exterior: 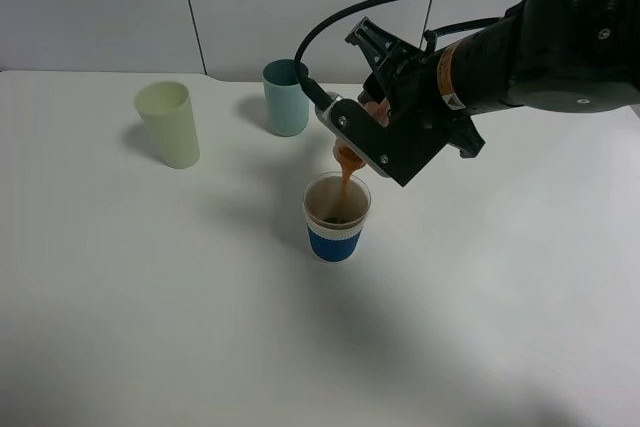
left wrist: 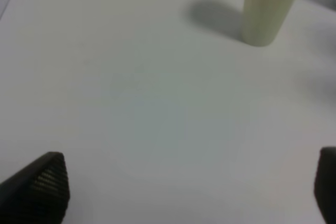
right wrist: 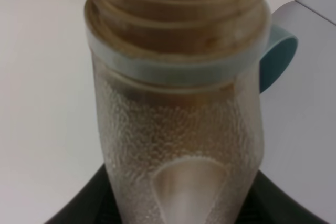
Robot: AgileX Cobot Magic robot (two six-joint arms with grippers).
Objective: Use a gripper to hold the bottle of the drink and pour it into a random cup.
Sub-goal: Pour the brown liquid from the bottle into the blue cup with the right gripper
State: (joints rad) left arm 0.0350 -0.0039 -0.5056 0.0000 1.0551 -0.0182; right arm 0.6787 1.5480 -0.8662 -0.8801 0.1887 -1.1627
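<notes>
While above the cup (exterior: 335,234), right tool (exterior: 364,125) tight around the bottle (right wrist: 178,129)

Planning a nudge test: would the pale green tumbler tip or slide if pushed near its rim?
Probably tips: the pale green tumbler is tall and narrows toward its base. Likely light: looks like thin plastic. Pushed low, it may slide on the smooth white table.

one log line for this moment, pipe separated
phase: pouring | right pincer: shut on bottle, tilted over cup | brown drink: streaming into cup | left pincer: open, nothing held
</notes>
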